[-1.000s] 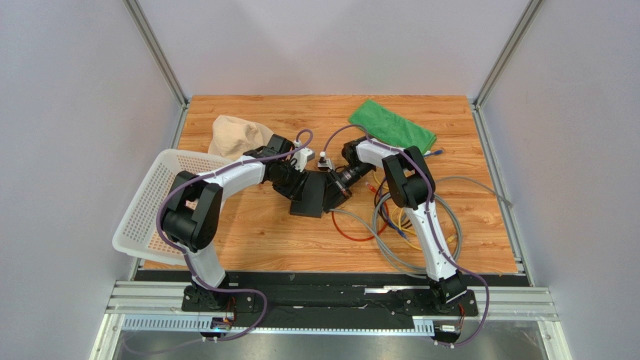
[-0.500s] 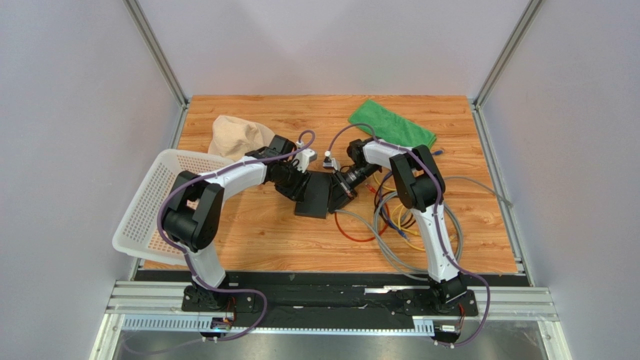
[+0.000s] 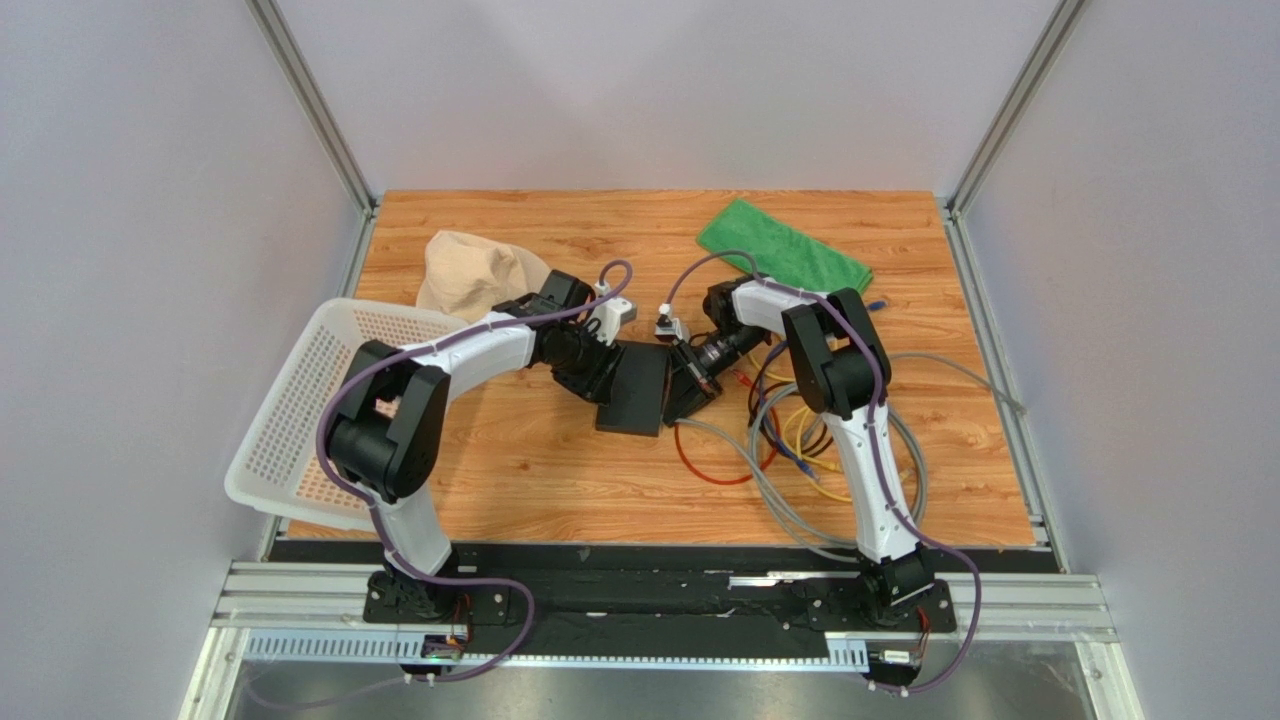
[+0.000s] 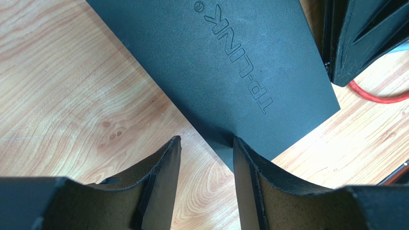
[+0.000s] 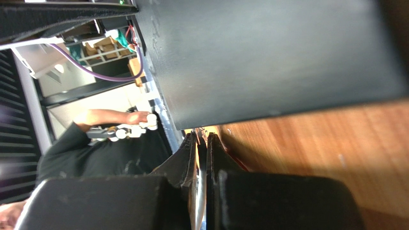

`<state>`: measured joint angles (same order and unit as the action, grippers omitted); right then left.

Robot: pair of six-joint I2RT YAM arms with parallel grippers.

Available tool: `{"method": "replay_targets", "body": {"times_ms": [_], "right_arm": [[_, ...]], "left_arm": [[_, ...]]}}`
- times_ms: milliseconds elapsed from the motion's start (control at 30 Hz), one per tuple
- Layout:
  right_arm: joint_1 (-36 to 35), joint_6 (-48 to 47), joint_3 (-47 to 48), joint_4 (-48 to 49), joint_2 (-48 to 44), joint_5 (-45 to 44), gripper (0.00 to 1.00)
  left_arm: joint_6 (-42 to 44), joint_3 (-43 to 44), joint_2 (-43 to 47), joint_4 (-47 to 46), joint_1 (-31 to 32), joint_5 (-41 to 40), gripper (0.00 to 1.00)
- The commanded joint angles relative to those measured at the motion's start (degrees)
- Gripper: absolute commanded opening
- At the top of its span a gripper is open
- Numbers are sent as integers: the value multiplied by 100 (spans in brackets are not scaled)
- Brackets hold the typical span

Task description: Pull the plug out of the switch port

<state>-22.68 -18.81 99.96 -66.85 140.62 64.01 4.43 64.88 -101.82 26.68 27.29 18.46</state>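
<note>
The switch (image 3: 639, 387) is a flat matte-black box lying mid-table; its TP-LINK top fills the left wrist view (image 4: 216, 62). My left gripper (image 3: 604, 372) is open at the switch's left end (image 4: 206, 143): one finger (image 4: 247, 163) rests on the switch's corner, the other over bare wood. My right gripper (image 3: 694, 372) is at the switch's right edge, shut (image 5: 201, 140) on a thin pale plug (image 5: 199, 135) right against the switch's edge (image 5: 269, 57). The sockets themselves are hidden.
A white mesh basket (image 3: 301, 405) sits at the left edge and a beige cloth (image 3: 466, 270) behind it. A green cloth (image 3: 781, 248) lies at the back right. A tangle of grey, red and yellow cables (image 3: 796, 450) lies right of the switch.
The switch and both grippers have shifted a little to the right. The right arm's elbow has swung right. Both grips look the same.
</note>
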Motion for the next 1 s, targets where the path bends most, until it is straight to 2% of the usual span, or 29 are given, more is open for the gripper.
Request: {"method": "replay_targets", "body": {"times_ms": [0,100,133,167,200,333,433,467,500,767,967], "right_arm": [[106,202,58,31,414,-1391,0],[97,228,58,84,370,-1391,0],[79,237,58,145,344,-1365,0],[62,263,128,163,344,-1373,0],[44,281,190,172,361,-1382,0],[-44,395,550,163,510,-1417,0],[-96,457,770,146,651,-1461,0],[-114,466,805,146,669,-1470,1],[-123,474,875,128,704,-1479,1],[-272,343,1332,-3,1020,-1180,2],[-308,325,1246,-135,985,-1434,3]], "left_arm": [[278,-19,-207,224,22,-290,52],[427,68,-41,198,48,-499,50],[401,138,39,189,75,-675,53],[314,217,240,145,75,-1216,56],[287,331,363,110,75,-1317,56],[270,674,646,249,75,-985,51],[173,666,523,391,92,-379,23],[120,614,445,382,101,-187,7],[7,448,392,313,119,-132,0],[32,358,-118,303,172,-185,0],[164,402,-400,277,172,-308,0]]}}
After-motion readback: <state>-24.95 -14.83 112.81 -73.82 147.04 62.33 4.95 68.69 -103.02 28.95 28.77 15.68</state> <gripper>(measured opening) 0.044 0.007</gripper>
